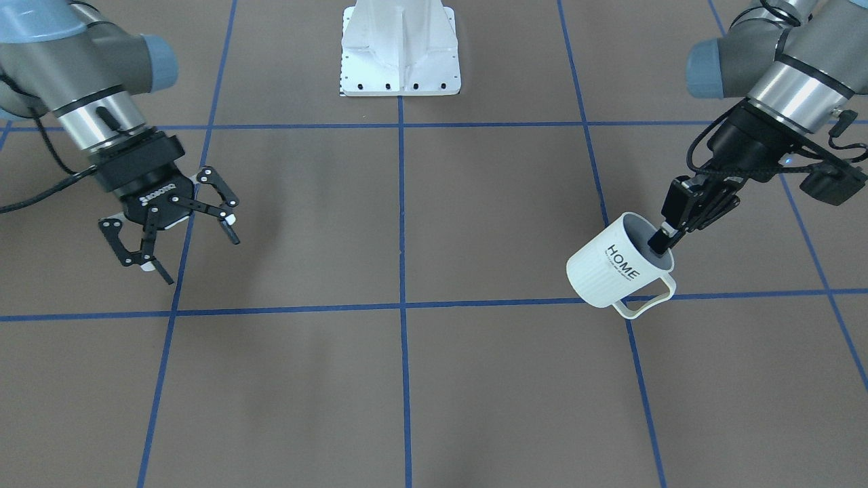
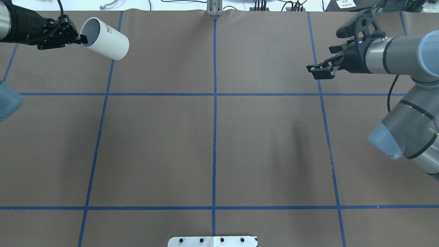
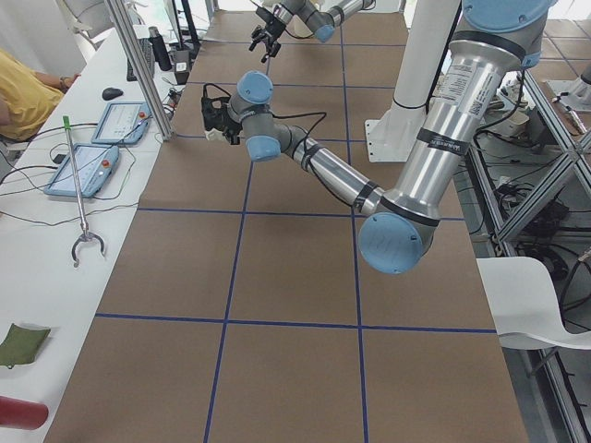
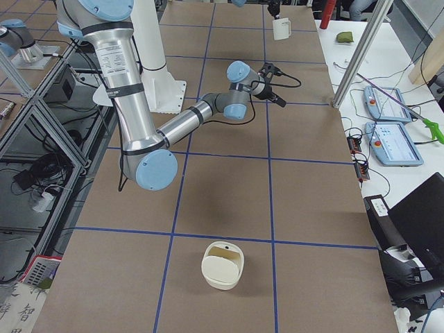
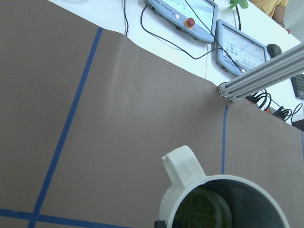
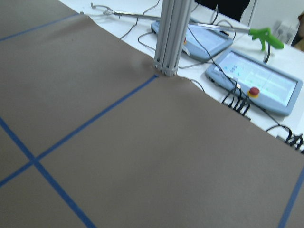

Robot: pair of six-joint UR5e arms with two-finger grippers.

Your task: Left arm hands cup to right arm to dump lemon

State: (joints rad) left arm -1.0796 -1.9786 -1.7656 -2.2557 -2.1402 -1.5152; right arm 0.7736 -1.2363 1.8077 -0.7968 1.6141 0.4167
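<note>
cup [image 5: 257, 202] cropped below, lemon [image 5: 200, 212] partly hidden

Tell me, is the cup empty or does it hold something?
Not empty: the left wrist view shows a lemon slice inside the cup.

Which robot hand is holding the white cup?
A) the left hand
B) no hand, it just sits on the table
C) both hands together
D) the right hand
A: the left hand is shut on the rim of the cup and holds it tilted, while the right hand is open, empty and far off to the side.
</note>
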